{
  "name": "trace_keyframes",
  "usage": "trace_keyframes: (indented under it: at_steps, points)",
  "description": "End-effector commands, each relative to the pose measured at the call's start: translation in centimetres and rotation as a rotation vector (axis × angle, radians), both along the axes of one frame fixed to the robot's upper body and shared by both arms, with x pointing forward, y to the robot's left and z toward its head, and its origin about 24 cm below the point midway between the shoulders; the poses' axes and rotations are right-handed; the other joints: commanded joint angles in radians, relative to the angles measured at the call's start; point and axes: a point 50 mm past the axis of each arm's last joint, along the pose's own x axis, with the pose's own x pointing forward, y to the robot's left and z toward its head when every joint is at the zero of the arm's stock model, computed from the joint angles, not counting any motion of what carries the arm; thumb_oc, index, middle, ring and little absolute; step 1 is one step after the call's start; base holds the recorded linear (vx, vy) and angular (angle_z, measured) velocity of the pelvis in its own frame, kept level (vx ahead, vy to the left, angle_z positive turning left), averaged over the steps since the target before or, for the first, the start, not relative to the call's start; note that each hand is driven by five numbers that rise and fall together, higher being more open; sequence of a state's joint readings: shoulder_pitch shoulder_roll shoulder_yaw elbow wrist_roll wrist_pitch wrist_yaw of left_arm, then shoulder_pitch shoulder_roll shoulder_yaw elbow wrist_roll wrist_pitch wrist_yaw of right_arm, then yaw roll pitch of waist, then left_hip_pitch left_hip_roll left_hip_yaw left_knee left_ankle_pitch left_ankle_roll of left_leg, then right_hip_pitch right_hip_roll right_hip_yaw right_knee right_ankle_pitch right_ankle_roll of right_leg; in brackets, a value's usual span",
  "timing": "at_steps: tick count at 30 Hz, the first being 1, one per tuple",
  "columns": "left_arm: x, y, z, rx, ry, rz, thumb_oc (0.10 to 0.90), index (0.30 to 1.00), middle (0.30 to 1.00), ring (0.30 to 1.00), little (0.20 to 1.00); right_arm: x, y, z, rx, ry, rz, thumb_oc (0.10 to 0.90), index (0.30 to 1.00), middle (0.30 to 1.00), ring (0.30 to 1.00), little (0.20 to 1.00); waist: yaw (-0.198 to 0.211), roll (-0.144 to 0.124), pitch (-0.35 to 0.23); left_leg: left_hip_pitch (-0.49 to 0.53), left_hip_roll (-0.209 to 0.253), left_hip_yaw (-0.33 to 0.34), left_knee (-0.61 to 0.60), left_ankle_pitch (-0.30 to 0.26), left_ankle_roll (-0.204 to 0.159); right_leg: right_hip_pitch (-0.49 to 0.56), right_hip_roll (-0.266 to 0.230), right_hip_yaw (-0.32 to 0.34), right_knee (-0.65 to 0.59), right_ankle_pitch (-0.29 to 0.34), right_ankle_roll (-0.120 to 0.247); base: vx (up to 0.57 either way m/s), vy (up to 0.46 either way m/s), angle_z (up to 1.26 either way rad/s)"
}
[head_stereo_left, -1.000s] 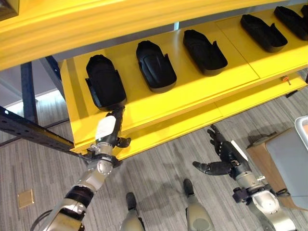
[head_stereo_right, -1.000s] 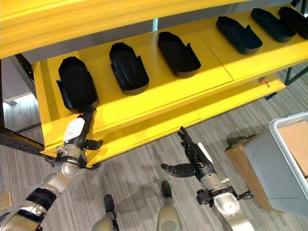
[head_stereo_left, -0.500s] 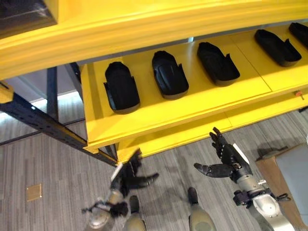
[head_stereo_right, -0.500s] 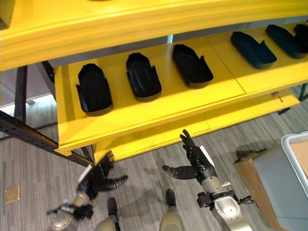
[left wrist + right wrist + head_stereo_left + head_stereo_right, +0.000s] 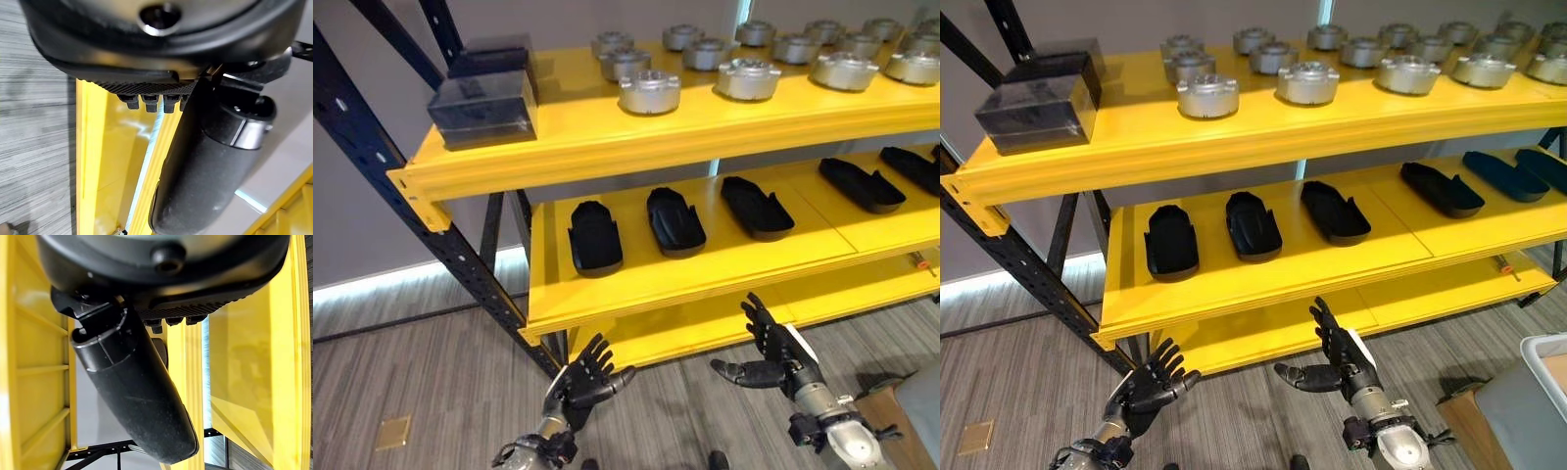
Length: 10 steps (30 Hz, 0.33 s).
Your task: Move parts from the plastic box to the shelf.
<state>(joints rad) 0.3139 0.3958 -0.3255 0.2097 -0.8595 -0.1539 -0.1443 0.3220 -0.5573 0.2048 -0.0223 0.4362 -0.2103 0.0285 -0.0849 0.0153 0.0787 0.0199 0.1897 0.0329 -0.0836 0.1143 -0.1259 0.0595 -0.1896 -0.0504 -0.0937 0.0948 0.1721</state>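
We face the yellow shelf (image 5: 636,294), and we use it as our landmark. Our left hand (image 5: 585,377) hangs in front of the shelf's lower left corner, below the middle board, its fingers spread apart and straight, holding nothing. Our right hand (image 5: 773,351) hangs in front of the shelf's lowest board, toward the middle, also with fingers spread and thumb out, holding nothing. On the shelf's middle board lie black moulded parts in a row: the leftmost part (image 5: 595,237) near the board's left end, a second part (image 5: 675,221) just beside it, a third part (image 5: 757,207) beside that, and further parts (image 5: 862,184) well along the board to the right. None of them touches a hand. On the shelf's top board stand round silver metal parts (image 5: 649,91) in rows, and at that board's left end sit three dark boxes (image 5: 482,106), one behind another. At the right of the shelf, on the floor, we see a corner of a pale plastic box (image 5: 1547,357) beside a brown carton (image 5: 1474,426); what it contains we cannot tell.
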Motion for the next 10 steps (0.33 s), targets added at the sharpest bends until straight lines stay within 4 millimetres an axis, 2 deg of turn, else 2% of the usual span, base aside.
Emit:
trace_keyframes:
  at_steps: [1,10]
  points:
    - [1.79,0.71,2.56,-0.003,-0.193,0.019,0.9,1.0,1.0,1.0,1.0,2.32,0.87,3.57,0.083,-0.213,0.04,0.9,1.0,1.0,1.0,1.0,-0.008,-0.039,-0.044,-0.002,-0.015,-0.013,-0.004,-0.021,0.037,-0.023,0.013,-0.011,0.027,-0.019,-0.009,-0.05,0.02,-0.02]
    - [1.03,0.83,2.27,-0.003,-0.182,0.023,0.9,1.0,1.0,1.0,1.0,1.98,1.2,3.31,0.109,-0.193,0.071,0.9,1.0,1.0,1.0,1.0,-0.009,-0.046,-0.074,0.02,-0.008,0.002,-0.004,-0.025,0.036,0.001,0.009,-0.003,0.018,-0.015,-0.006,0.0,0.002,-0.04]
